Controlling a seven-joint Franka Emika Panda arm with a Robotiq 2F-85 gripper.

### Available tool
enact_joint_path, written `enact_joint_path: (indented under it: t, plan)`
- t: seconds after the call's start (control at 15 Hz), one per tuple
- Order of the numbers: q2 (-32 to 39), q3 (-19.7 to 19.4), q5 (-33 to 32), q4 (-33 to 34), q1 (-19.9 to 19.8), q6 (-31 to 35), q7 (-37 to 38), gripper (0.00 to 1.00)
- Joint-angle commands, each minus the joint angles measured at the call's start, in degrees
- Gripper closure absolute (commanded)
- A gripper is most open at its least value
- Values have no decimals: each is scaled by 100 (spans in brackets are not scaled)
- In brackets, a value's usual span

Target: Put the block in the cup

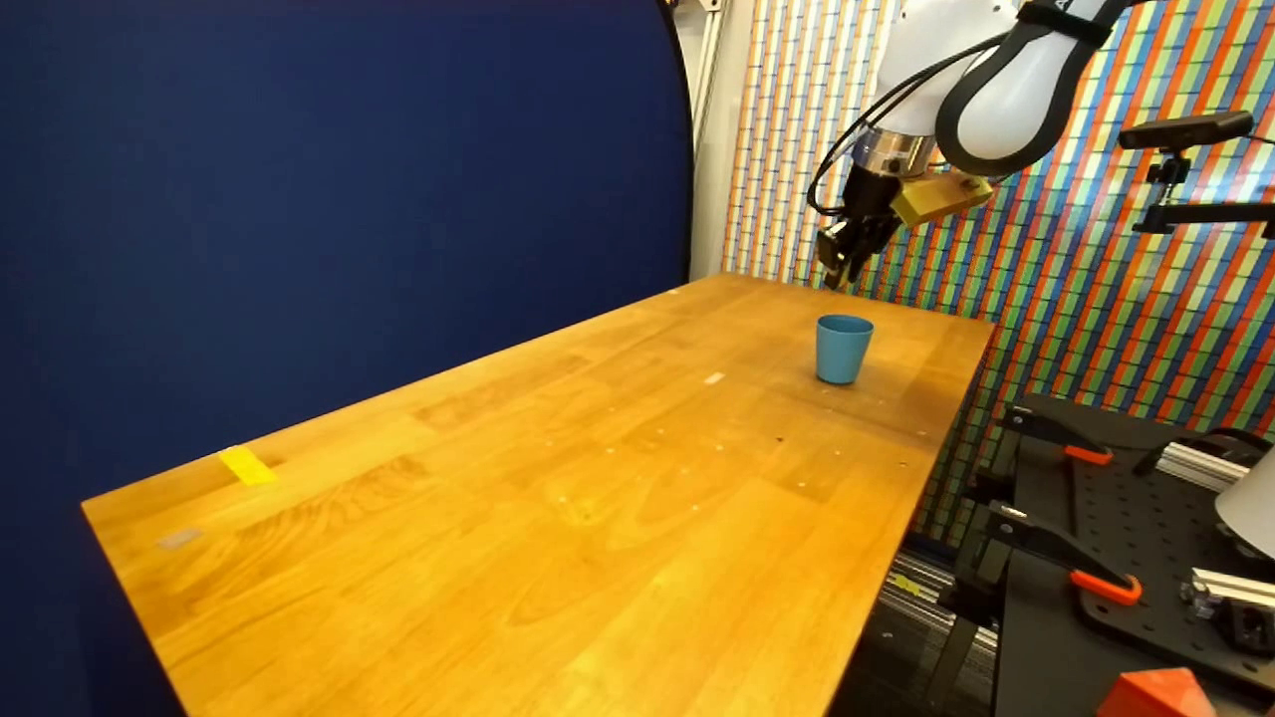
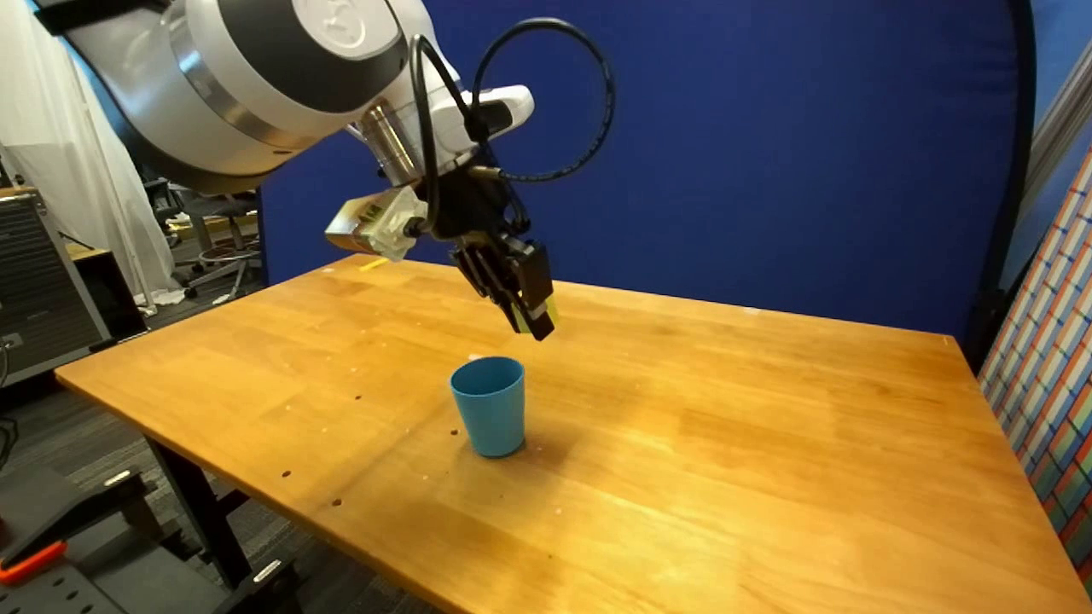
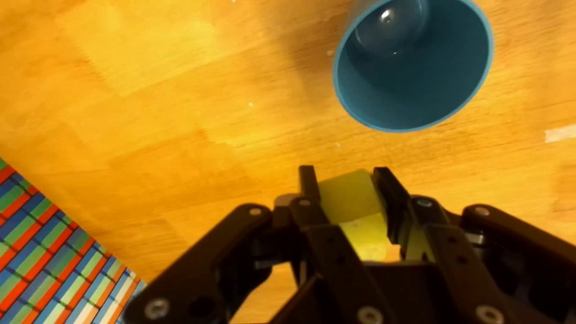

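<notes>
Two black clamps with orange ends sit on a dark side table beside the wooden desk; a dark blue backdrop runs along one long edge, a wall of coloured bars rises past one end, and a strip of yellow tape lies near a corner. The light blue cup stands upright on the desk. The white arm hangs over the desk, wrist tilted, with the end effector slanting downward near the cup. It pinches the yellow block, held above the desk, apart from the cup's mouth
</notes>
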Motion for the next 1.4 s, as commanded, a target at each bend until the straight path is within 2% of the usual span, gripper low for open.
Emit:
enact_joint_path:
  t: [0.0, 0.27, 0.53, 0.6, 0.73, 1.0, 1.13, 1.33]
  plan:
    - [-900, -78, -17, -321, 45, -296, -181, 81]
    - [-1405, -59, 47, -554, -27, -745, -217, 81]
    - [-1499, -29, -18, -588, -64, -864, -108, 80]
    - [-1440, -1, -55, -569, -70, -841, -40, 40]
    - [-1311, 35, -123, -537, -73, -750, 44, 32]
    - [-1226, 97, -295, -455, -107, -730, 108, 1]
    - [-1187, 202, -574, -351, -106, -805, 134, 0]
    - [-1355, 440, -1329, -84, -149, -1096, 224, 0]
